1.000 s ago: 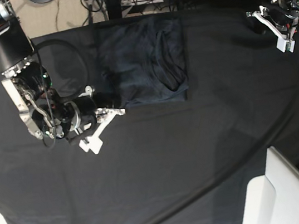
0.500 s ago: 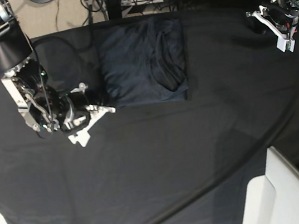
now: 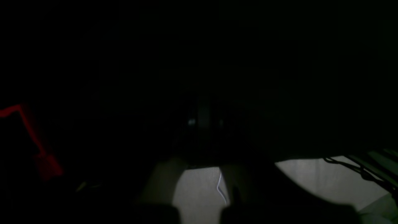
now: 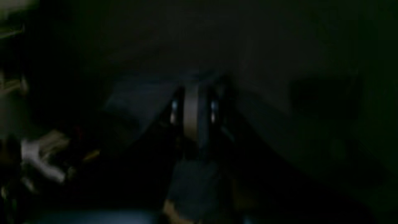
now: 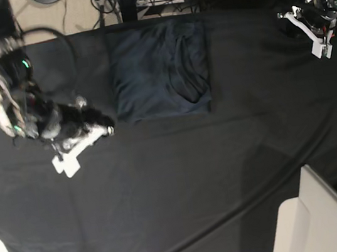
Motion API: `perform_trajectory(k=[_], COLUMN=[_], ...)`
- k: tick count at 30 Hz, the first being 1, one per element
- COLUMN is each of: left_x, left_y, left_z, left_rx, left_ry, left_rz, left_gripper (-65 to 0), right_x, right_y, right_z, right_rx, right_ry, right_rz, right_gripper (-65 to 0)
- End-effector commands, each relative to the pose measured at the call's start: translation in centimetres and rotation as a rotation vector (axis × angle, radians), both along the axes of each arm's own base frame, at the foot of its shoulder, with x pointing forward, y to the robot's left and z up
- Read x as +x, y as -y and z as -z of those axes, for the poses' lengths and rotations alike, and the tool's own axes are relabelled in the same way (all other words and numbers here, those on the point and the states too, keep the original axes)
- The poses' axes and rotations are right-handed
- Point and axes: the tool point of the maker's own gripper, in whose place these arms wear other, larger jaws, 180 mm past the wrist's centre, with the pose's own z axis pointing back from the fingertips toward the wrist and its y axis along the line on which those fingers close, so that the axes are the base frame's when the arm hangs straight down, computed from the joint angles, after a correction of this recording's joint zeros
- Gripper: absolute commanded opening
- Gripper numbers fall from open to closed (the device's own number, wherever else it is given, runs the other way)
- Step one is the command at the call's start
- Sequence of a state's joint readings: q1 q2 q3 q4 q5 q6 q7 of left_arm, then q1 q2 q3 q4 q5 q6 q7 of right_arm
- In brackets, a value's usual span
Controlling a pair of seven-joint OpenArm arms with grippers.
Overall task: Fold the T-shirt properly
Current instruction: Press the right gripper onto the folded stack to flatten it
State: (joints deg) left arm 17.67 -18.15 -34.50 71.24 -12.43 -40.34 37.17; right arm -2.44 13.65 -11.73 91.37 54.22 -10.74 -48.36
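Base view: folded T-shirt (image 5: pixel 160 70) lies near, apart from right hand (image 5: pixel 77 149).

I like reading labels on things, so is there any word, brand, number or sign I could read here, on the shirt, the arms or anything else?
None can be read.
T-shirt: plain, no print shows.
Left gripper and right gripper: no markings show.
Both wrist views: too dark to tell.

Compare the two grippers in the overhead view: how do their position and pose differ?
The right gripper sits low over the tablecloth, beside the T-shirt but apart from it; the left gripper is parked at the far table corner, well away. The right one points toward the near edge, the left one lies diagonally. Both are white-fingered, shut and hold nothing.
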Motion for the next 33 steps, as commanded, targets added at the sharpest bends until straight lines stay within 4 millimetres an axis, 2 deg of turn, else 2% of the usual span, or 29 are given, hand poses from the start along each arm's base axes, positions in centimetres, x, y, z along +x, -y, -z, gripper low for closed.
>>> perform_trajectory(k=[1,3,6,9,12,16,19,22,24,27,31,33], left_x=[-0.8,-1.1,-1.0,-0.7,-0.6,0.2,0.5,-0.8,-1.4,-2.5,-3.7,-3.9], left_y=[-0.3,0.4,0.8,1.3,3.1,5.9,6.8,4.8,1.7,-2.2,-3.1,-2.7], left_z=[0.3,0.6,0.8,0.8,1.2,0.6,0.3,1.4,1.6,1.5,1.8,1.5], left_rx=[0.023,0.016,0.014,0.010,-0.003,-0.012,-0.012,-0.004,0.011,0.026,0.033,0.037], left_ry=[-0.043,-0.060,-0.066,-0.060,-0.074,-0.054,-0.042,-0.095,-0.100,-0.077,-0.108,-0.102], left_rz=[0.021,0.046,0.068,0.078,0.139,0.244,0.276,0.232,0.163,0.047,0.034,0.050], left_gripper=[-65.0,-65.0,-65.0,-65.0,-65.0,-65.0,-65.0,-65.0,-65.0,-65.0,-65.0,-65.0], right_x=[-0.5,-3.6,-7.4,-10.0,-11.5,-12.1,-11.2,-10.1,-9.6,-9.6,-11.6,-12.1], right_y=[0.2,-0.9,-1.4,-1.5,-1.6,-2.6,-4.7,-6.7,-8.7,-11.3,-14.9,-15.6], right_z=[-1.3,-1.5,0.0,1.2,1.8,1.6,-1.1,-3.0,-3.5,-3.1,-1.7,-0.6], right_rx=[-0.001,0.019,0.030,0.032,0.036,0.045,0.066,0.063,0.062,0.018,-0.022,-0.074], right_ry=[0.030,-0.009,-0.094,-0.153,-0.187,-0.187,-0.101,-0.026,0.004,0.034,0.024,0.018], right_rz=[-0.015,-0.065,-0.088,-0.091,-0.092,-0.125,-0.203,-0.311,-0.392,-0.532,-0.700,-0.760], right_gripper=[-60.8,-60.8,-60.8,-60.8,-60.8,-60.8,-60.8,-60.8,-60.8,-60.8,-60.8,-60.8])
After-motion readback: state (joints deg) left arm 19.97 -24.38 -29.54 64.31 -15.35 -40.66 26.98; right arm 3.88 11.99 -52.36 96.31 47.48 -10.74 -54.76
